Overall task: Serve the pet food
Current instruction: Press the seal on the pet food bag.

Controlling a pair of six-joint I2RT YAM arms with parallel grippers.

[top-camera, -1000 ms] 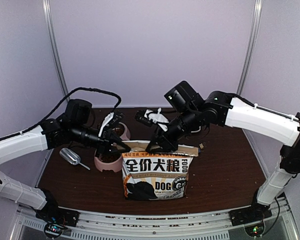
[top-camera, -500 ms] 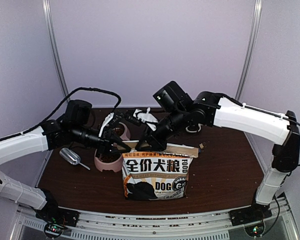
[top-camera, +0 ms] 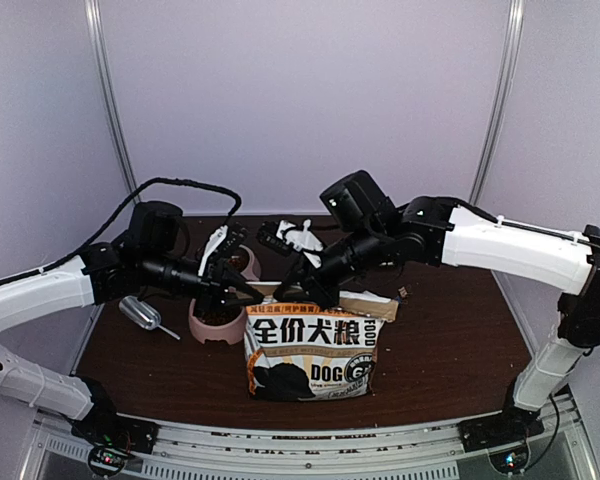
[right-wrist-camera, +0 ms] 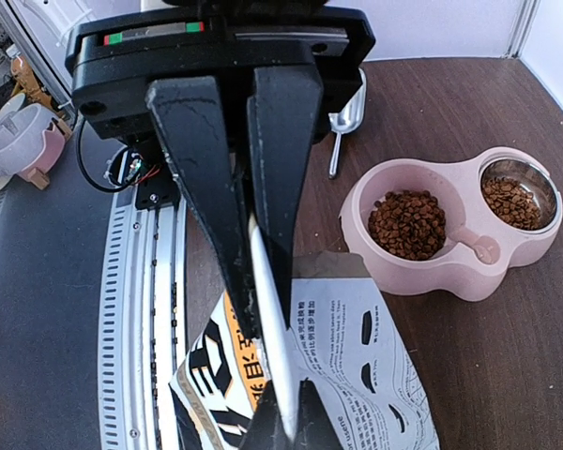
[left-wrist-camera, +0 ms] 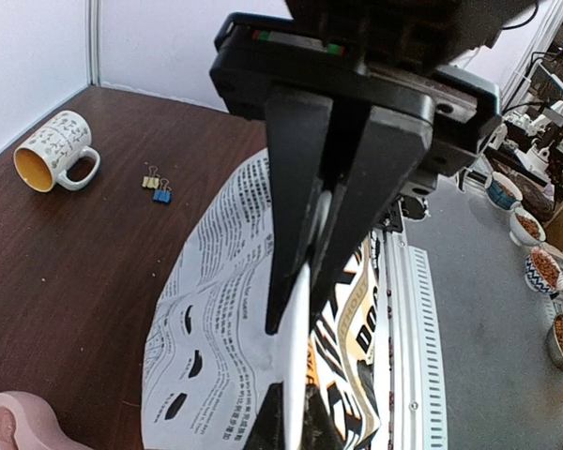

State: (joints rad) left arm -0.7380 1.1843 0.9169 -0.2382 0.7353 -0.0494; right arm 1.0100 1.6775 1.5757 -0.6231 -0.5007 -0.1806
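The white and orange dog-food bag [top-camera: 310, 345] stands upright at the table's front middle. My left gripper [top-camera: 248, 292] is shut on the left end of its top edge, also in the left wrist view [left-wrist-camera: 300, 300]. My right gripper [top-camera: 315, 291] is shut on the same top edge further right; the right wrist view [right-wrist-camera: 263, 319] shows the thin white rim between its fingers. Pet food [right-wrist-camera: 408, 223] fills both cups of the pink double bowl [right-wrist-camera: 450, 272], which sits left of the bag [top-camera: 216, 330]. The bag's inside is hidden.
A silver metal scoop [top-camera: 140, 313] lies left of the bowl. A white part of my right gripper shows behind the bag. A patterned mug [left-wrist-camera: 58, 150] and binder clips [left-wrist-camera: 156, 184] sit on the brown table right of the bag.
My right arm swung left along the bag's top edge and then came partly back, now gripping it. The bag's right top flap shifted a little. My left arm stayed put.
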